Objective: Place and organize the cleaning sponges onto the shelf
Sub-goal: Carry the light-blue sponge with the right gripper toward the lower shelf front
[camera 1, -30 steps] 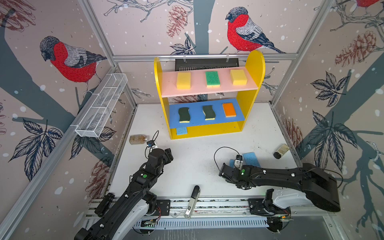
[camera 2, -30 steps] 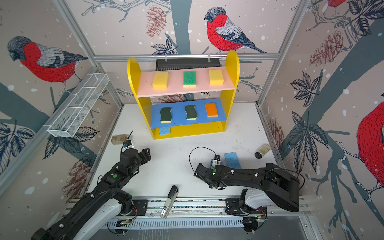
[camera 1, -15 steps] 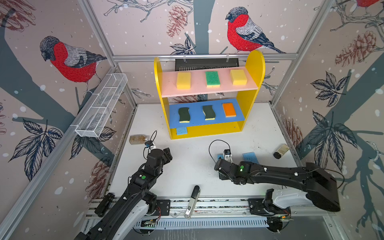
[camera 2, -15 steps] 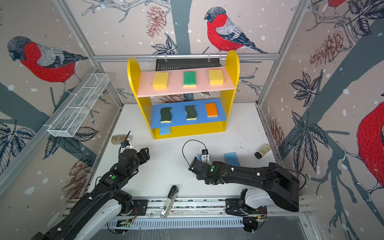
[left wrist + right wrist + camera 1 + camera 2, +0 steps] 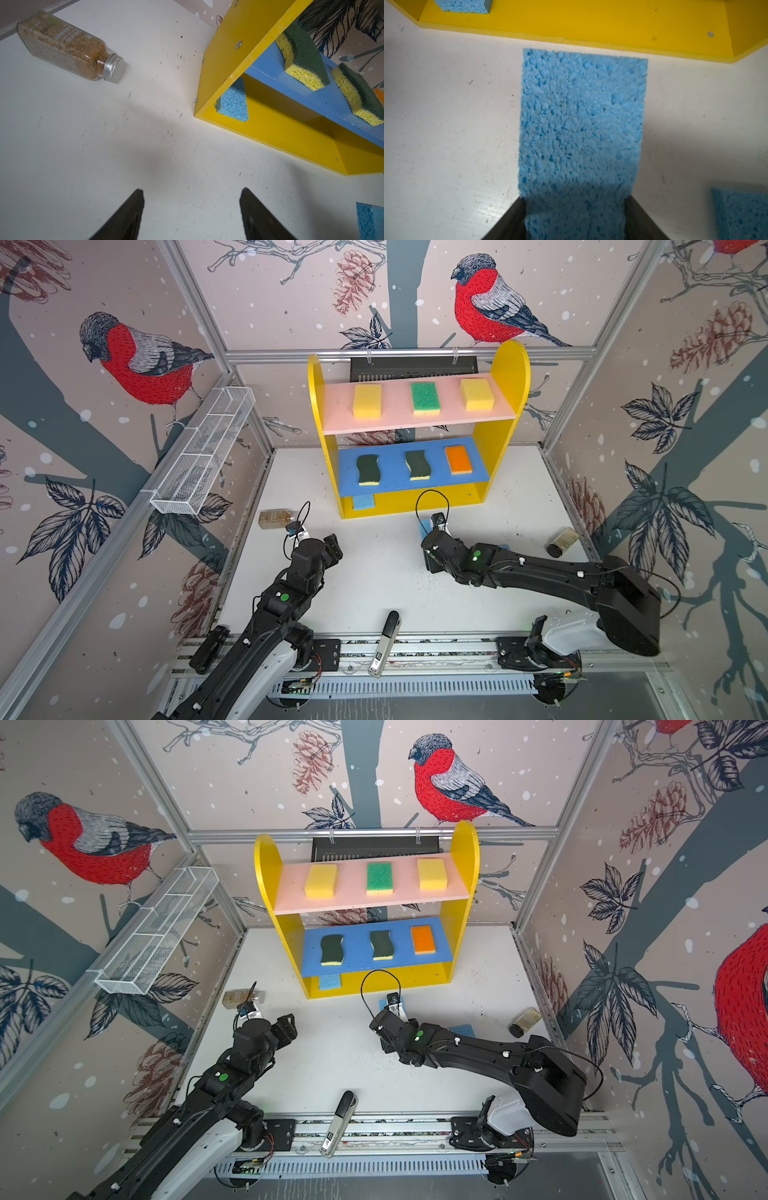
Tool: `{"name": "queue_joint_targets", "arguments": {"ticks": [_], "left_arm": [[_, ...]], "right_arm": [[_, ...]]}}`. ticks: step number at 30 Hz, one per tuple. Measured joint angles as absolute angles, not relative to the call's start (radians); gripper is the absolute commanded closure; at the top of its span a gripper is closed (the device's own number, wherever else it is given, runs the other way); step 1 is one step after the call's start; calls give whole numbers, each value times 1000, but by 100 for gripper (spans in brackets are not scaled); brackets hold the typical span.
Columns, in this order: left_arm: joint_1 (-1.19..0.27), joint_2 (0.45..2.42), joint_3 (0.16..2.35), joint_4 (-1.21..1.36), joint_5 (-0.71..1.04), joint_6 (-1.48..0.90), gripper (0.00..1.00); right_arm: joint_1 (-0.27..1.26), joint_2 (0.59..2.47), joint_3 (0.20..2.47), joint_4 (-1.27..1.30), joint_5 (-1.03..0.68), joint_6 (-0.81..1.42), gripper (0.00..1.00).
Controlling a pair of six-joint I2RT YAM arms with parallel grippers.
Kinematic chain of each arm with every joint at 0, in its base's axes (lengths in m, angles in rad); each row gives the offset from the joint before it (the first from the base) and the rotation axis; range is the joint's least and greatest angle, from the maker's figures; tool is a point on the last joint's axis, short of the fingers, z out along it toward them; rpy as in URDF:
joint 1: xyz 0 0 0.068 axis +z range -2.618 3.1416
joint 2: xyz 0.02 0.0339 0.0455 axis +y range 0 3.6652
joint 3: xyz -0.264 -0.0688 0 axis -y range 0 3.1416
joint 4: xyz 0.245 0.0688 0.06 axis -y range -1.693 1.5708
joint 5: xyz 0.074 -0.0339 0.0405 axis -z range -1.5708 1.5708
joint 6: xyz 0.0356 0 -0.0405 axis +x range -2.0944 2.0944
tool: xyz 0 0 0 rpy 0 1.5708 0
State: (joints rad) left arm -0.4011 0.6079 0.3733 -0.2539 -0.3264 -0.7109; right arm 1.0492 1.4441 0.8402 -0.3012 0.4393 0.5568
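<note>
Your right gripper, clamping a blue sponge, has swung toward eleven o'clock, reaching the shelf, ready for placing; left gripper gapes empty.

Wallpaper of red-breasted bullfinches, pine cones and dark leaves covers the walls at nine, twelve and three o'clock. Aluminium posts frame the corners, with a rail across at twelve and a black panel hung on it. A white wire basket hangs at ten o'clock. The white floor is scuffed and speckled, evenly lit with soft shadows.
</note>
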Motion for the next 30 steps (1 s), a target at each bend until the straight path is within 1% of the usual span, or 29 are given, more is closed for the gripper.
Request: {"name": "queue_joint_targets", "arguments": {"ticks": [14,30], "left_arm": [[-401,638,412,-249,-348,-701,26],[-401,715,419,-186,-382,-671,26]], "right_arm": [[963,1589,934,-226,418,418,35],[870,1695,958,-29,382,321,36]]}}
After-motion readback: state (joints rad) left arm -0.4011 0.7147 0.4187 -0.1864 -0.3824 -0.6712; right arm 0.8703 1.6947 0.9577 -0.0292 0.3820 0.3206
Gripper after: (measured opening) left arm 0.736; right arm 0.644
